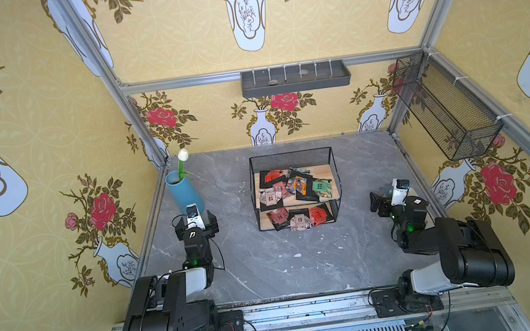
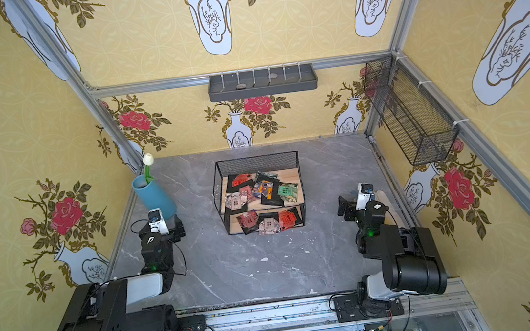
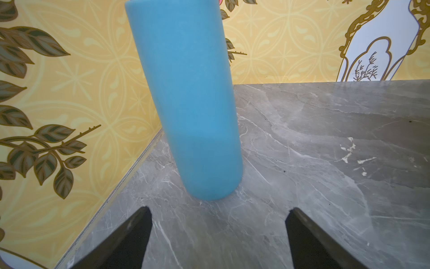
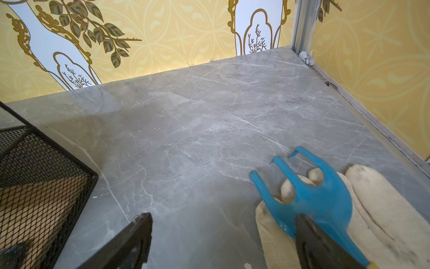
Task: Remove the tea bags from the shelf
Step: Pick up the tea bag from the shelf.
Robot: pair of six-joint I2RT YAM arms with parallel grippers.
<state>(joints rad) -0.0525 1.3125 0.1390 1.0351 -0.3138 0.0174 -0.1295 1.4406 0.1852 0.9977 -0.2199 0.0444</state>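
The shelf point(image 1: 291, 160) is a small two-tier rack. Black wire mesh forms its back and sides, and two pale wooden boards make the tiers. The tea bags point(image 1: 297, 184) are flat, glossy square sachets with black borders and red, orange, green or beige labels. Most overlap in a loose heap on the upper board. A few lie on the lower board, one beige-labelled one jutting past its front edge.

The counter point(image 1: 269, 269) is a smooth grey stone-look slab with white veins and a few white chips. Yellow wallpaper printed with roses and pale vases lines the walls inside an aluminium frame. A long grey plastic tray point(image 1: 295, 86) hangs at upper centre and a long black mesh basket point(image 1: 445, 106) at upper right. A matte blue cylindrical vase point(image 3: 186, 104) holding a white tulip point(image 1: 183, 155) stands at the left of the counter.

In both top views the shelf sits at centre frame, between the two arms and higher in the frame than either. The left end effector point(image 3: 218, 208), spread wide and holding nothing, points at the foot of the vase, well apart from the shelf. The right end effector point(image 4: 223, 215) is likewise wide open and empty. In the right wrist view a mesh corner of the shelf shows at the lower left, near one finger. The other finger stands in front of a blue plastic forked tool point(image 4: 321, 202) lying on a cream padded cloth point(image 4: 384, 209); whether it touches the tool cannot be told.
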